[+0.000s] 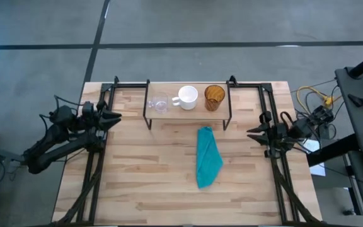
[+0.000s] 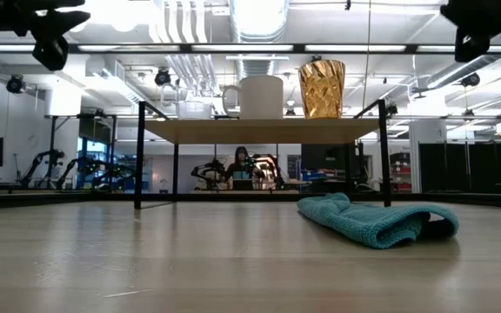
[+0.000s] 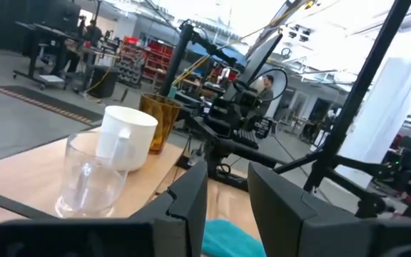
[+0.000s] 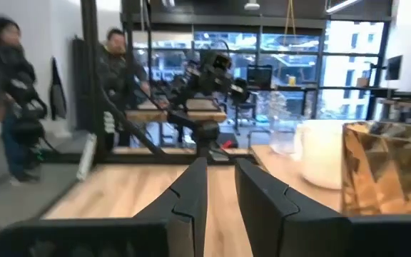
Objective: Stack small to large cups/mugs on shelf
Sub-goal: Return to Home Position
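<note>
High view shows you the clear glass [image 1: 159,103], white mug [image 1: 188,96] and amber cup [image 1: 214,96] in a row on the shelf [image 1: 175,112], upper centre. The teal cloth [image 1: 208,157] lies below it. The left gripper [image 1: 115,116] at mid-left and the right gripper [image 1: 252,133] at mid-right both have their fingers slightly apart.

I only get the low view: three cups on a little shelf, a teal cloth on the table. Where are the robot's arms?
Observer: From above, the left gripper waits at the table's left edge, the right gripper at its right edge, both away from the shelf.
Operator: Holding anything?
Observer: No; their wrist views show open, empty fingers.
Operator: Does the cloth reach under the shelf?
Observer: No; the teal cloth starts near its front and runs away from it.
</note>
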`<state>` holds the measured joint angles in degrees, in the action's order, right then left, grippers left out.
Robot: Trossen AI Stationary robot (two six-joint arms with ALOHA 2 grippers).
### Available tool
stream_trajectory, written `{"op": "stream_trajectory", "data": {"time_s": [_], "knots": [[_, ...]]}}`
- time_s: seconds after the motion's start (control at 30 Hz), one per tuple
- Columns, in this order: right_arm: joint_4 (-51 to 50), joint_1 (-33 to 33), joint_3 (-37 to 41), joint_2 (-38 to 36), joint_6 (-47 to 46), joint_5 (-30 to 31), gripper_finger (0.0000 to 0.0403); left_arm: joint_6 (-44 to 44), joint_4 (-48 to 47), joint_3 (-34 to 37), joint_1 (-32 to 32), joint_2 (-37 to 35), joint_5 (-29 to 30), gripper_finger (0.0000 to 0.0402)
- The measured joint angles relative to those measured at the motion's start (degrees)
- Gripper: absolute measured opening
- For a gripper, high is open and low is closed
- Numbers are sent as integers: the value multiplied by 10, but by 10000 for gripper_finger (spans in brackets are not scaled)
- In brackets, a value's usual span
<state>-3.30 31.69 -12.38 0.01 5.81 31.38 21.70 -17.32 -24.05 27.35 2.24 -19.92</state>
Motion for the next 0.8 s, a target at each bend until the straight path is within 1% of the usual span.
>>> {"op": "stream_trajectory", "data": {"time_s": [0.13, 0.27, 0.53, 0.67, 0.8], "knots": [[13, -19, 5, 0, 30, 19, 68, -11, 0, 6, 0, 0, 0, 89], [19, -49, 8, 0, 49, 23, 68, -11, 2, 22, 0, 4, 1, 89], [32, -119, -7, 0, 93, 18, 68, 13, 55, 69, 0, 6, 3, 89], [22, -140, -6, 0, 82, 17, 68, 20, 99, 92, 0, 6, 3, 89], [-1, -149, 13, 0, 30, 14, 68, 20, 107, 99, 0, 8, 3, 89]]}}
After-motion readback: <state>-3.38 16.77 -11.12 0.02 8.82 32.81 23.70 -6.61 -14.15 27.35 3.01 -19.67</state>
